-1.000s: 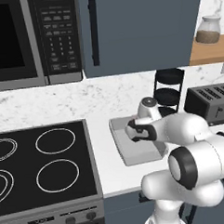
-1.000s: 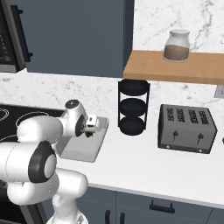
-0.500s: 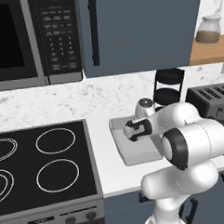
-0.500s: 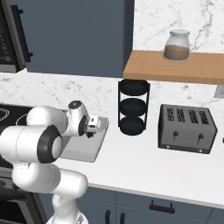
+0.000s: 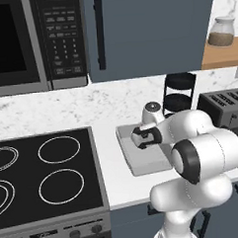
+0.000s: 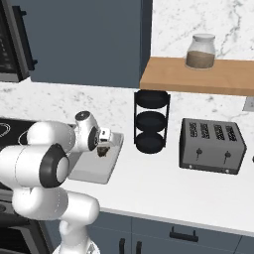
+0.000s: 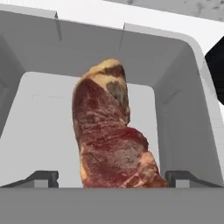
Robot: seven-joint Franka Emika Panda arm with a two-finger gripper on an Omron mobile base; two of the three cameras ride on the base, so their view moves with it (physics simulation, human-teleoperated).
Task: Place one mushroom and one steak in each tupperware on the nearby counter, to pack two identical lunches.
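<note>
Red steak (image 7: pixel 114 140) — over grey tupperware (image 7: pixel 175 83), fingers (image 7: pixel 41 178) apart.

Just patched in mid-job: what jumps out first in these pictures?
The steak, a big marbled red slab, stands between the claw's spread fingertips inside the pale grey tupperware. From the base views, the white arm bends low over that tub on the counter, beside the black stovetop. Farther right stand a black tiered rack and a toaster.

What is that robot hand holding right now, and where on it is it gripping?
Nothing, it seems: the gripper stands open, its fingertips clear of the steak, which sits between them over the tupperware.
</note>
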